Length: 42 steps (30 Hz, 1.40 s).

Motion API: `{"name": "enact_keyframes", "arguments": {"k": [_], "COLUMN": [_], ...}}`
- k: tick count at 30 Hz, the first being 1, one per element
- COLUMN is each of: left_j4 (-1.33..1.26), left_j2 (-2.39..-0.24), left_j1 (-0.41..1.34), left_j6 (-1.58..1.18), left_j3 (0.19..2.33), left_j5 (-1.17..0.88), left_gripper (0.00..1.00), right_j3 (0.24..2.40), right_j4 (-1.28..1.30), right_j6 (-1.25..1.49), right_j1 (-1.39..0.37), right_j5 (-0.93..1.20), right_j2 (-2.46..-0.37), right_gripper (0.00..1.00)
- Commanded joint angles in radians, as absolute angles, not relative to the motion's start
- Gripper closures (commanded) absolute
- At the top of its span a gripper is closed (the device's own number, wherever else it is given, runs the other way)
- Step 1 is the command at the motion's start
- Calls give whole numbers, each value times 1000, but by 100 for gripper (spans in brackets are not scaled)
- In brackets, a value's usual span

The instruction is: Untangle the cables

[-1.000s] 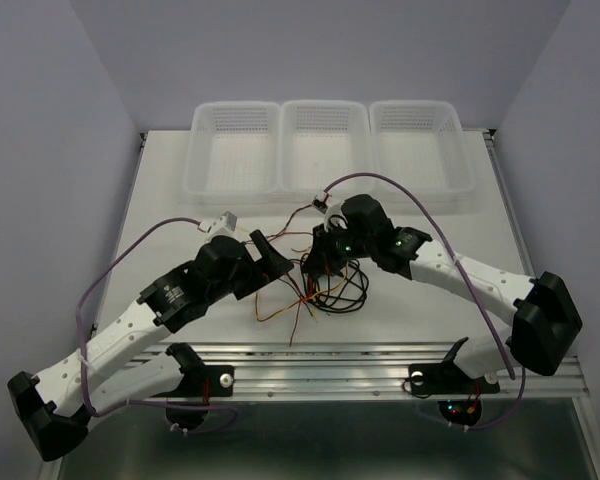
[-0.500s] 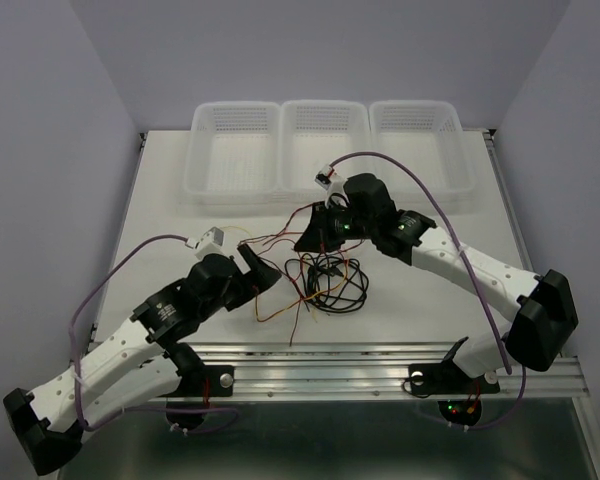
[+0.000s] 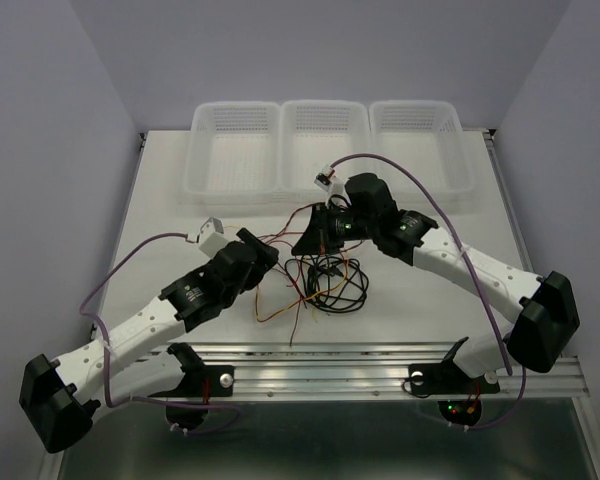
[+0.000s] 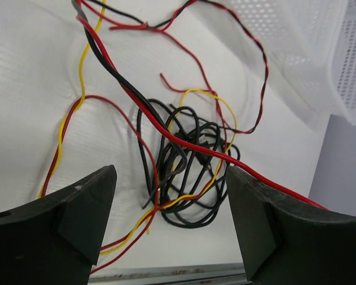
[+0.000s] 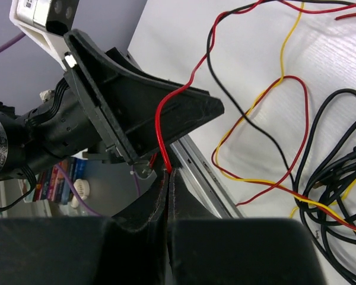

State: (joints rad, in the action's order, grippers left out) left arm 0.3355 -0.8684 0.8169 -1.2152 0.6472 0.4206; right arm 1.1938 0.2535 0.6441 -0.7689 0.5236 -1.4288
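Note:
The cables lie as a tangle of thin black, red and yellow wires at the table's middle front. They also show in the left wrist view. My right gripper hangs above the tangle's far left side. In the right wrist view its jaws are shut on a red wire that rises from between them. My left gripper is open just left of the tangle. Its fingers stand wide apart, and the taut red wire crosses over the right finger.
Three white mesh baskets stand side by side along the back of the table; a corner of one shows in the left wrist view. A metal rail runs along the front edge. Purple arm cables arc over both arms.
My right gripper has risen off the tangle and moved back-left, pulling the red wire with it. My left gripper drew back, then moved right toward the tangle.

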Motion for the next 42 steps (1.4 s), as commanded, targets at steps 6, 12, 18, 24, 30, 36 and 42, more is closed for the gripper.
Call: {"name": "enact_keyframes", "arguments": {"k": [6, 12, 18, 24, 30, 36, 42], "left_j4": [150, 150, 97, 14, 8, -37, -2], "left_j2": [-934, -1015, -1101, -1109, -1106, -1124, -1144], "left_j1": [821, 821, 821, 827, 828, 847, 848], "left_j6": [-1224, -1236, -1174, -1077, -996, -839, -810], "left_j3": [629, 650, 712, 707, 709, 732, 770], "left_j5": [548, 589, 581, 575, 641, 686, 719], "left_gripper": [20, 25, 24, 41, 57, 82, 100], "right_j3": [1192, 1183, 1170, 1189, 1210, 1227, 1244], "right_j4": [137, 38, -44, -58, -95, -124, -126], "right_j6": [747, 836, 911, 949, 1018, 1055, 1060], "right_j1": [-759, -738, -718, -689, -660, -638, -617], "right_j5": [609, 699, 730, 704, 733, 761, 782], "right_j2": [-1361, -1330, -1313, -1316, -1318, -1321, -1316], "right_gripper": [99, 99, 99, 99, 99, 99, 99]}}
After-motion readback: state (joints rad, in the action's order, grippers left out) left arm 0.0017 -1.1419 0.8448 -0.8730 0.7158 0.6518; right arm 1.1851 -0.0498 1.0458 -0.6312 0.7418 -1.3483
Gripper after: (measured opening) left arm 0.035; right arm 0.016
